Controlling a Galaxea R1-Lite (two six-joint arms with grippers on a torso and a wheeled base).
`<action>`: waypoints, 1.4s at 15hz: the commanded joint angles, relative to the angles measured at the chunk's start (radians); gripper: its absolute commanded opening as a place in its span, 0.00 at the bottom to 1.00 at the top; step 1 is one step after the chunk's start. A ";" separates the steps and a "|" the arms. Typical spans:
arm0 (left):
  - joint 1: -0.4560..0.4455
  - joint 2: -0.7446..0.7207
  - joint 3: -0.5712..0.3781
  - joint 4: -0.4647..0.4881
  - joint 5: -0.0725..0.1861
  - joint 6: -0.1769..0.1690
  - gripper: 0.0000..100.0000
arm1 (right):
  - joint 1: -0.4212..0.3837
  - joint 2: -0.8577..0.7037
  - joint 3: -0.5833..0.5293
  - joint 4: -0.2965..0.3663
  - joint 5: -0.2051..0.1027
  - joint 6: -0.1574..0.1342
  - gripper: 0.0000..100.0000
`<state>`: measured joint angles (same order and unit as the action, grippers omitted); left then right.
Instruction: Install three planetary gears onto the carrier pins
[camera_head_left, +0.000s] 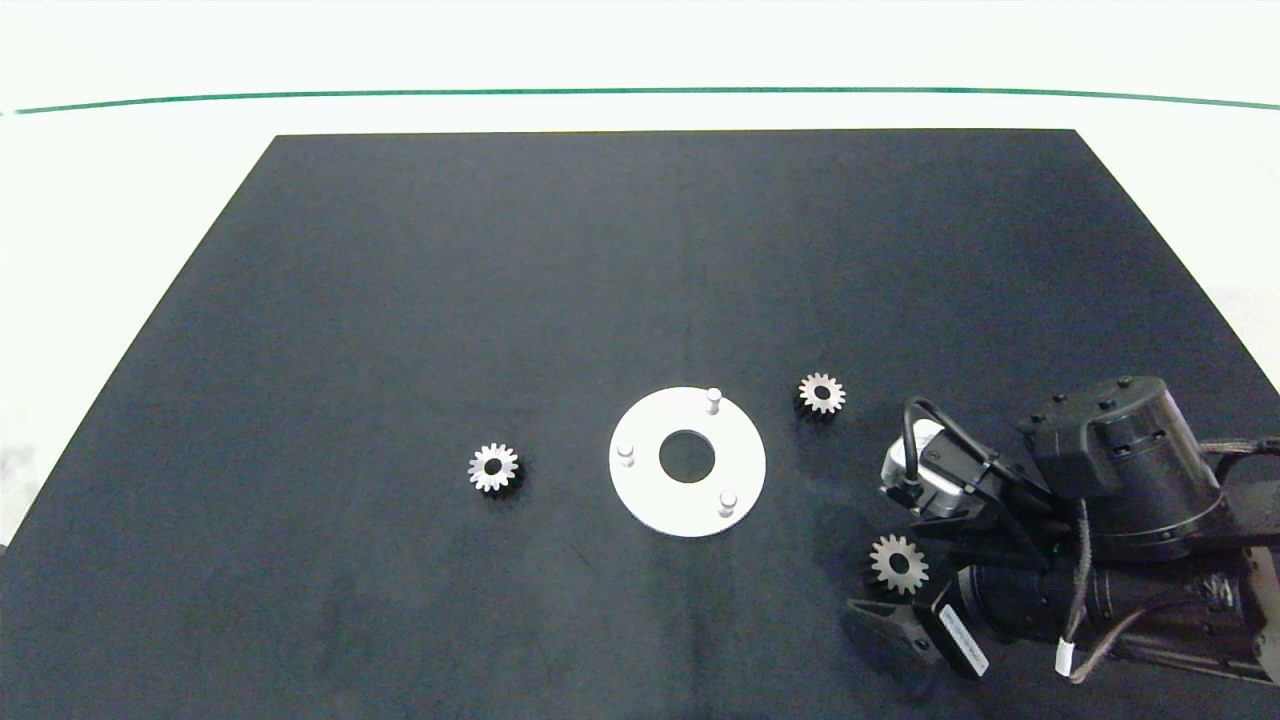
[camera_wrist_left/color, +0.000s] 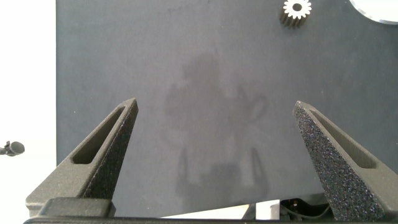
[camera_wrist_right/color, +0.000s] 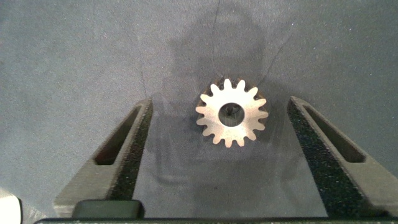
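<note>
1 silver planetary gear (camera_wrist_right/color: 231, 112) lies flat on the dark tabletop (camera_wrist_right/color: 74, 56), its round bore facing up. The right gripper (camera_wrist_right/color: 221, 158) hovers above it, jaws spread wide, the gear between them and touching neither.

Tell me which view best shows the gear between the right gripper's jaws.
The right wrist view: the gear lies flat on the mat, centred between the open right gripper jaws, untouched. The head view shows it small beside the arm. The left wrist view shows only a different gear.
</note>
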<state>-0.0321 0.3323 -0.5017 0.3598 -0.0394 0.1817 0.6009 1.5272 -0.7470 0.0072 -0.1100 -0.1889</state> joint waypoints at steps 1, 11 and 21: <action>0.000 -0.001 0.000 0.002 -0.001 0.001 1.00 | -0.001 0.008 0.000 -0.003 0.003 0.002 0.80; -0.005 0.007 0.000 0.002 -0.001 0.001 1.00 | -0.001 0.031 -0.003 -0.023 -0.020 0.028 0.60; -0.006 0.010 0.000 0.002 -0.001 0.001 1.00 | -0.003 0.039 -0.003 -0.023 -0.020 0.028 0.41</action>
<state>-0.0385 0.3391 -0.5013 0.3602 -0.0398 0.1821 0.5979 1.5649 -0.7500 -0.0153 -0.1298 -0.1600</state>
